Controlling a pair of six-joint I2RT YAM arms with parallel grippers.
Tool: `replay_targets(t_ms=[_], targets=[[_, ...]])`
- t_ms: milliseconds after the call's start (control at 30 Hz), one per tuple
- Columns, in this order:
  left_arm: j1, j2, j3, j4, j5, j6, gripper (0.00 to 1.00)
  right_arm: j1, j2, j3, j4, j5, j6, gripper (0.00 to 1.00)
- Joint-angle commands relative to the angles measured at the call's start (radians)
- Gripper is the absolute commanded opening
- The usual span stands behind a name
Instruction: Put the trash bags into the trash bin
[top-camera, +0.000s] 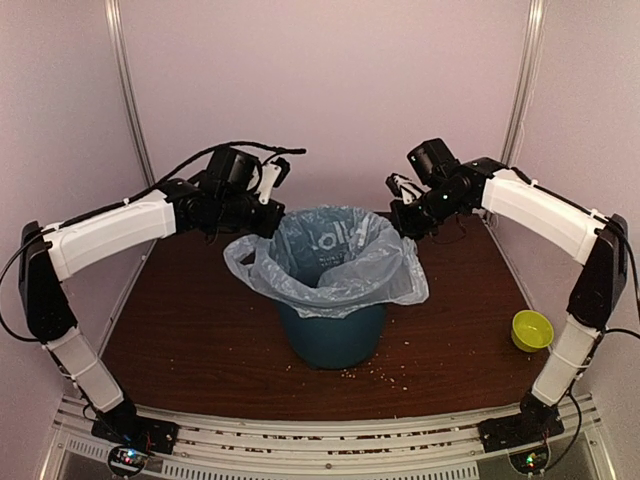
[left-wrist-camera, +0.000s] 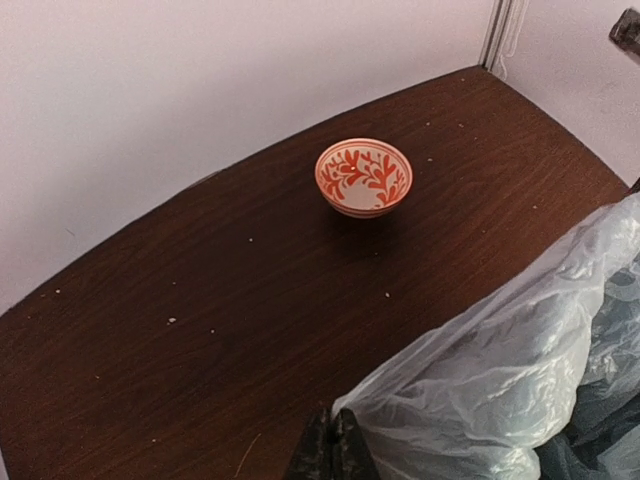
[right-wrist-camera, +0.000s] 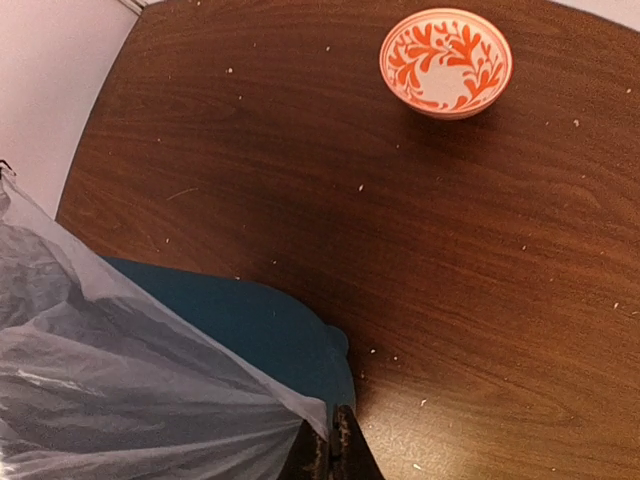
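The teal-blue trash bin stands mid-table. The translucent grey-blue trash bag sits inside it, its mouth spread open and folded out over the rim. My left gripper is at the bin's far left rim and my right gripper at the far right rim. In the left wrist view my left gripper is shut, pinching the bag's edge. In the right wrist view my right gripper is shut on the bag's edge, just above the bin's wall.
A small red-patterned bowl stands on the table behind the bin, also in the right wrist view. A lime-green bowl sits at the right near the right arm. Crumbs dot the brown tabletop. Walls enclose the back and sides.
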Motion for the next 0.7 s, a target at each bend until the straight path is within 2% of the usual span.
replay_targets(t_ms=[0,133,233,400,667], targets=[[0.012,-0.025,-0.099,0.062,0.142,-0.067,0.00,-0.002,0.001,-0.055,0.048,-0.075,0.029,0.03],[0.013,-0.061,-0.177,0.127,0.212,-0.117,0.00,-0.005,-0.003,-0.110,0.072,-0.092,0.038,0.04],[0.021,-0.107,-0.270,0.245,0.303,-0.179,0.00,-0.011,-0.001,-0.139,0.073,-0.105,0.043,0.05],[0.047,-0.139,-0.395,0.386,0.355,-0.316,0.00,-0.022,-0.002,-0.182,0.094,-0.111,0.057,0.06],[0.058,-0.170,-0.390,0.406,0.371,-0.353,0.00,-0.034,-0.039,-0.184,0.105,-0.126,0.080,0.07]])
